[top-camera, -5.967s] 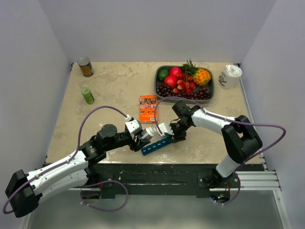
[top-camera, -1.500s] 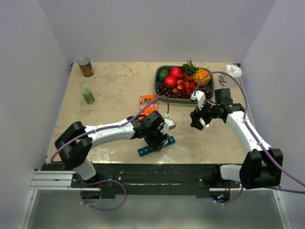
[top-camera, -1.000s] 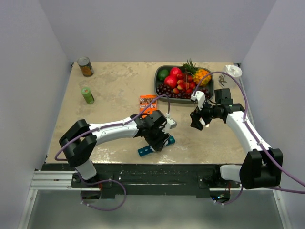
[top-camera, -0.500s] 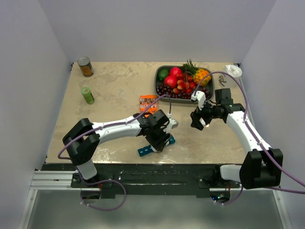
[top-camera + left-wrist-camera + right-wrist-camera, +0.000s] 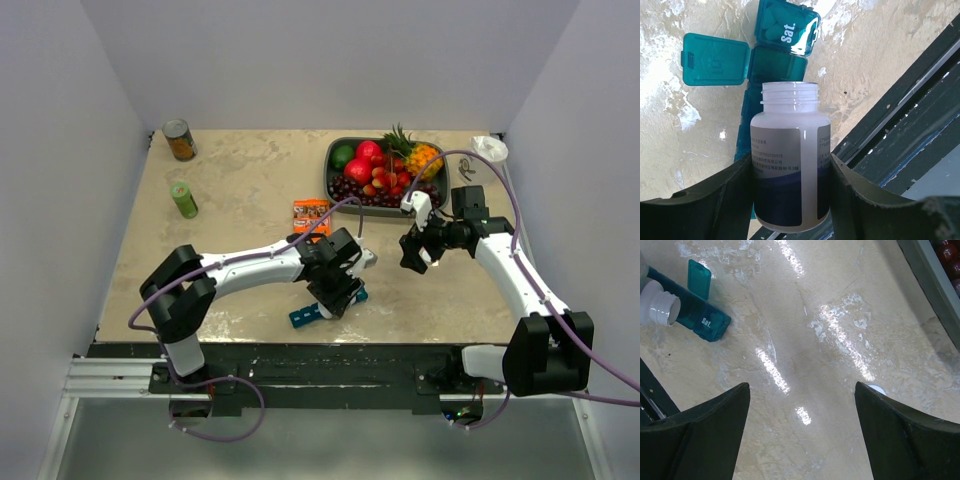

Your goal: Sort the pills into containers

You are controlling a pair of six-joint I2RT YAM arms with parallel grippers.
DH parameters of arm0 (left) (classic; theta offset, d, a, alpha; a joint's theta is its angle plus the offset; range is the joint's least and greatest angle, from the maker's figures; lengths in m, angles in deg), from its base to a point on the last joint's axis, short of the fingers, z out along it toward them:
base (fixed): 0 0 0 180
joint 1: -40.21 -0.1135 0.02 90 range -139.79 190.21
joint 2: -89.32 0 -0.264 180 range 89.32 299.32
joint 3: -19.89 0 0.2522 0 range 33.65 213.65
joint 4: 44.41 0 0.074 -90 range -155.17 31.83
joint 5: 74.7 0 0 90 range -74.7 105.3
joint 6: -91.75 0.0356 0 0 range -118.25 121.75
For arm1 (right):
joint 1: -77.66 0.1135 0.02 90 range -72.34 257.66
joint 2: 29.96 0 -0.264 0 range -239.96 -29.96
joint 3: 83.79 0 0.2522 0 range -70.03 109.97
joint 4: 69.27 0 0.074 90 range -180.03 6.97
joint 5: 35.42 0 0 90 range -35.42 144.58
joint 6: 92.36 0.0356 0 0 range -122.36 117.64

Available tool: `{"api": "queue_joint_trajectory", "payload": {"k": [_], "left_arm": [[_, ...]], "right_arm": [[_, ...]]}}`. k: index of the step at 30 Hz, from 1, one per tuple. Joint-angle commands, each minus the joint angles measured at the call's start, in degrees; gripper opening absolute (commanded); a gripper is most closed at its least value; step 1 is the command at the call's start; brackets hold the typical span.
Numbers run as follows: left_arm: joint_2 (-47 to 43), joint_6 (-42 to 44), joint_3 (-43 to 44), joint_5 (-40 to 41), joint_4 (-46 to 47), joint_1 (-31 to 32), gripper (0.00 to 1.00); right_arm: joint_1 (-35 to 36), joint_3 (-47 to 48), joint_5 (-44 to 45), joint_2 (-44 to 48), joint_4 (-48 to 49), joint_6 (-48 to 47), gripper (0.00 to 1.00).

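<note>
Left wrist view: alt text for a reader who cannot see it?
The left gripper holds an uncapped white plastic bottle with a blue-banded label, its mouth aimed at an open compartment of the teal plastic pill-organiser strip.

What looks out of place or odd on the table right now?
The white bottle in the left claw is uncapped, its mouth at the one open compartment of the teal organiser. Nothing looks spilled.

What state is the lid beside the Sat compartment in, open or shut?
Open: the teal lid is swung out sideways, clear of its compartment.
</note>
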Motion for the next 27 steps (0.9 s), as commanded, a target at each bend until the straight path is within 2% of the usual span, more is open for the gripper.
{"api": "queue_joint_trajectory", "payload": {"k": [1, 27], "left_arm": [[0.9, -1.8, 3.0, 0.4, -2.1, 0.3, 0.00], [4.7, -2.2, 8.8, 1.4, -8.1, 0.3, 0.00]], "right_arm": [[-0.3, -0.1, -2.0, 0.1, -0.1, -0.8, 0.88], [-0.4, -0.1, -2.2, -0.2, -0.4, -1.0, 0.89]]}}
